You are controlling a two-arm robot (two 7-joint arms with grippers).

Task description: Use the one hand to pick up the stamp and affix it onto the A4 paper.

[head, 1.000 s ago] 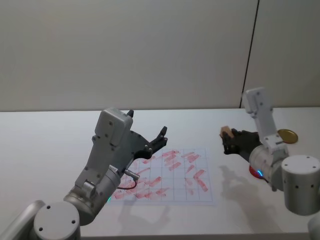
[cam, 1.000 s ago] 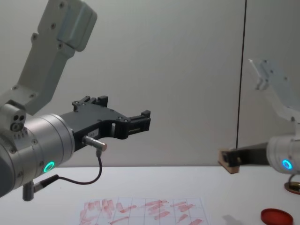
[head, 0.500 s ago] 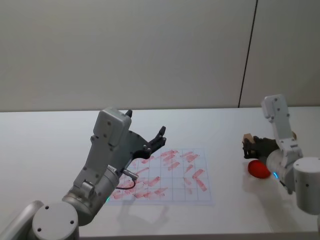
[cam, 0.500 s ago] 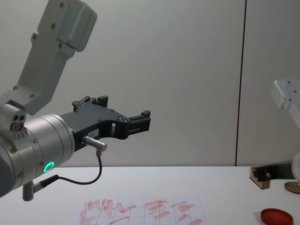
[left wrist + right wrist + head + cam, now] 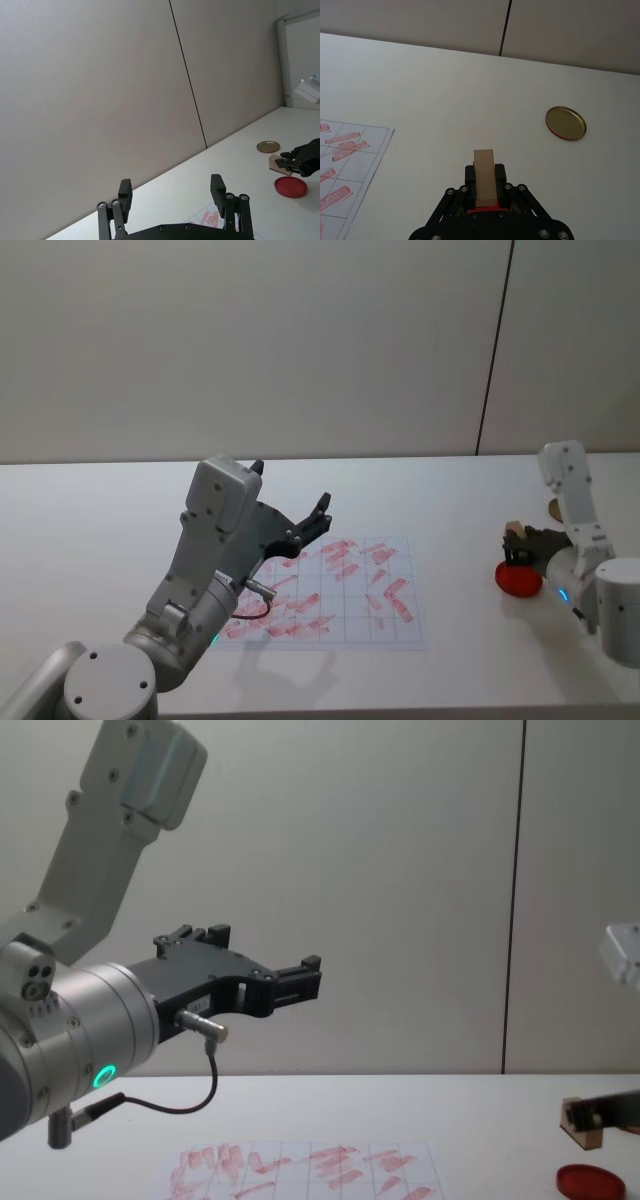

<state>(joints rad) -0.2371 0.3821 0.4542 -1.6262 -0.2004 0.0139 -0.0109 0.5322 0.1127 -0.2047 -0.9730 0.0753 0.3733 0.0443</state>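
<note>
My right gripper (image 5: 520,545) is shut on the stamp (image 5: 515,532), a small tan wooden block. It holds the stamp upright just above the round red ink pad (image 5: 520,578), to the right of the A4 paper (image 5: 330,590). In the right wrist view the stamp (image 5: 484,177) stands between the black fingers, with a sliver of the red pad (image 5: 485,209) beneath it. The chest view has the stamp (image 5: 580,1117) a little above the pad (image 5: 590,1181). The paper is white, gridded and covered in red stamp marks. My left gripper (image 5: 292,490) hangs open, high over the paper's left part.
A gold-brown disc (image 5: 565,123) lies on the white table beyond the ink pad, near the back right. A black cable loops under my left wrist (image 5: 200,1095). The bare tabletop (image 5: 100,530) stretches left of the paper.
My right gripper has carried the stamp rightward and down, from beside the paper's right edge to just over the red ink pad. The left arm has not moved.
</note>
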